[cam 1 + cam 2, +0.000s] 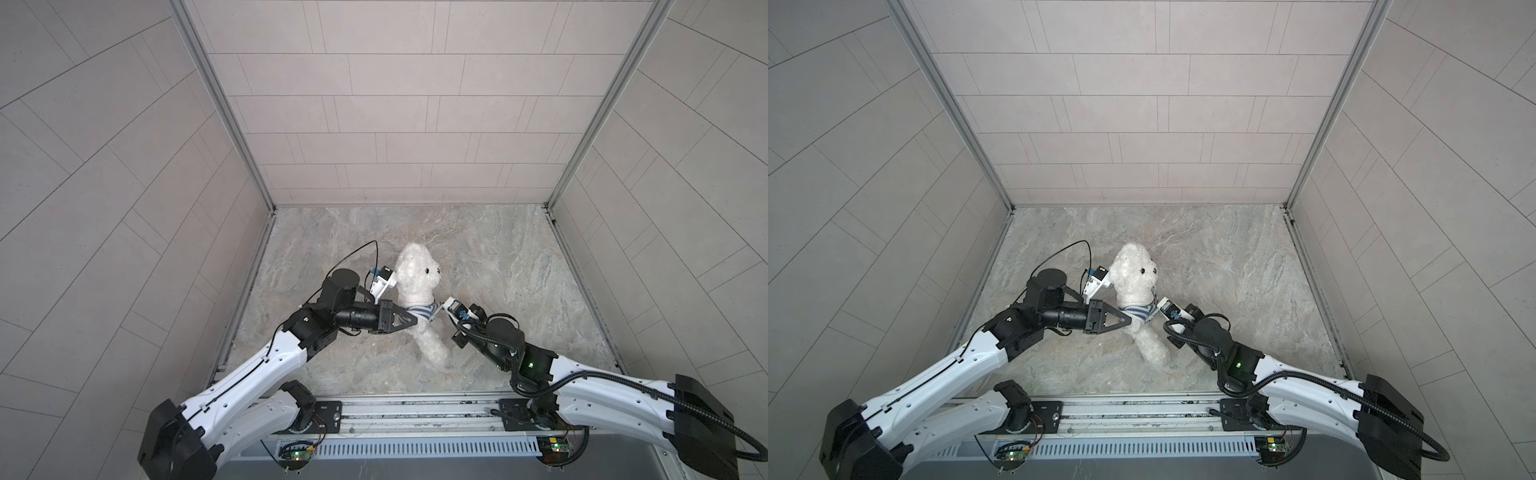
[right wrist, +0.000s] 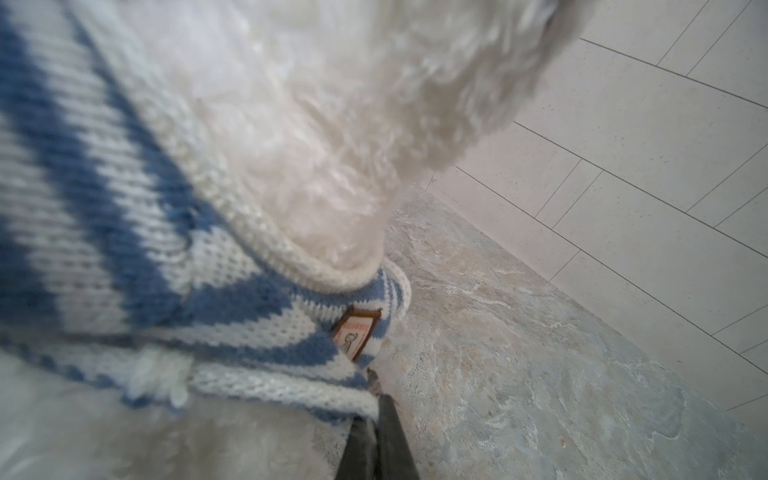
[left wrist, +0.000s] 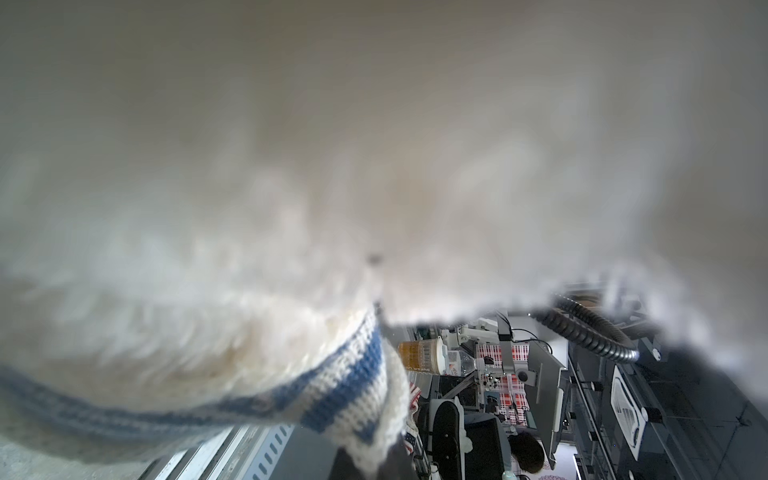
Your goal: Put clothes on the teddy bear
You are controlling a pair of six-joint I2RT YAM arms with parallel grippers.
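Both my left gripper (image 1: pixel 414 321) and right gripper (image 1: pixel 439 314) are pinching the fluffy white teddy bear's (image 1: pixel 415 272) striped shirt (image 1: pixel 422 311) over the marbled table (image 1: pixel 507 270).

Under the jaws a table (image 1: pixel 478 257) with a grey, marble-like top is seen in both top views. Beyond the jaws a back wall (image 1: pixel 407 104) of long pale tiles is raised, and a side wall (image 1: pixel 104 166) of the same tiles is set at each side. The corners are closed by metal posts (image 1: pixel 224 108). Behind the jaws a metal rail (image 1: pixel 415 409) is fixed along the near edge. The scene is lit evenly and softly.
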